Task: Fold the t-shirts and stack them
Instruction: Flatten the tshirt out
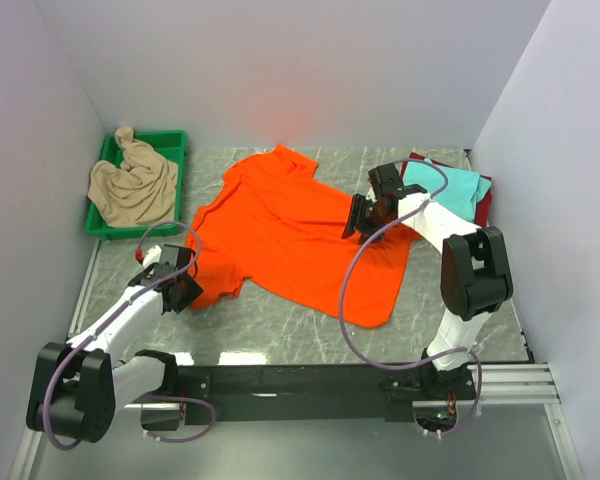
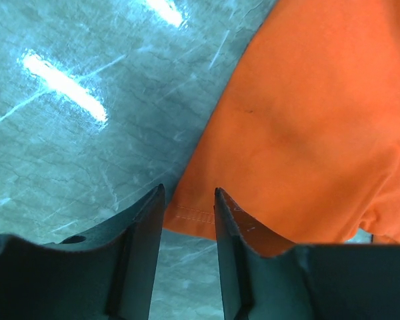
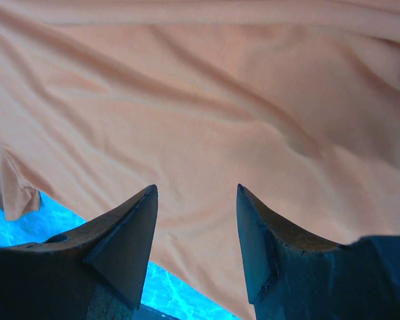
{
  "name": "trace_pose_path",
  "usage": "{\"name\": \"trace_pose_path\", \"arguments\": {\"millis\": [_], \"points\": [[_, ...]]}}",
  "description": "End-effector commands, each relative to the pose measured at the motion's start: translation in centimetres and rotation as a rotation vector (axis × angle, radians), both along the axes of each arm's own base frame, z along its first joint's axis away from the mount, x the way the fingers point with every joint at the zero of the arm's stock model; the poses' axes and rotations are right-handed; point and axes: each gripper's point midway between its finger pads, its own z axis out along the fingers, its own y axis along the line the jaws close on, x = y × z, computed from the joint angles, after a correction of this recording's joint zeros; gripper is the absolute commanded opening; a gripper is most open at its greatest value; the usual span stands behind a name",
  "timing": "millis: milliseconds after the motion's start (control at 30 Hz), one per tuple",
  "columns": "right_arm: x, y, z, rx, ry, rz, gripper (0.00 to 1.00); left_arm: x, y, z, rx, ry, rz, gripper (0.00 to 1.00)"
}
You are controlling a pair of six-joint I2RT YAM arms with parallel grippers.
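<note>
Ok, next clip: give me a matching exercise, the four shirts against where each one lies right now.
Things:
1. bright orange t-shirt
2. beige t-shirt
3. teal t-shirt
4. dark red t-shirt

Places:
A. far right corner, underneath another shirt
B. crumpled in the green plastic tray
C. spread out in the middle of the grey marbled table
D. folded, on top of the far-right pile

Pairs: 1-C, 2-B, 3-D, 4-A
</note>
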Motion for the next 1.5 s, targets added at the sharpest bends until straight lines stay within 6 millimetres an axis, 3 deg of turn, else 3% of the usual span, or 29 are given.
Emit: {"name": "trace_pose_path", "arguments": {"millis": [0, 500, 600, 633, 733, 767, 900, 1000, 1100, 1300, 1467], "points": [[0.2, 0.6, 2.5, 0.036, -0.075, 0.003, 0.58, -0.3, -0.2, -0.3, -0.013, 0.014, 0.018, 0.41], [-0.3, 0.6, 2.9, 0.048, -0.09, -0.005, 0.58, -1.6, -0.8, -1.6, 0.005, 0.091, 0.009, 0.36], [-0.5, 0.5, 3.0, 0.048, -0.094, -0.006, 0.58, -1.5, -1.0, -1.7, -0.002, 0.095, -0.005, 0.26], [-0.6, 0.4, 3.2, 0.047, -0.098, -0.007, 0.58, -1.5, -1.1, -1.7, -0.002, 0.098, -0.008, 0.15], [-1.3, 0.3, 3.3, 0.046, -0.092, -0.002, 0.57, -1.2, -1.2, -1.4, -0.004, 0.087, -0.02, 0.0], [-1.7, 0.4, 3.3, 0.041, -0.091, 0.007, 0.58, -0.9, -1.2, -1.1, 0.0, 0.075, -0.033, 0.0], [-4.7, 0.1, 2.9, -0.02, -0.059, 0.035, 0.57, 0.8, -0.8, 1.1, 0.027, 0.019, -0.043, 0.0], [-8.7, -1.1, 1.7, -0.091, -0.015, 0.036, 0.57, 3.2, -0.2, 4.1, 0.051, -0.053, -0.04, 0.0], [-12.2, -2.3, 1.1, -0.13, 0.023, 0.017, 0.57, 4.3, 0.3, 5.2, 0.066, -0.074, -0.058, 0.0], [-17.4, -3.9, 0.5, -0.137, 0.093, -0.066, 0.59, 4.9, 0.7, 5.3, 0.07, -0.075, -0.092, 0.0], [-19.5, -4.6, -1.5, -0.158, 0.169, -0.114, 0.6, 4.7, 1.1, 5.5, 0.088, -0.08, -0.107, 0.0]]}}
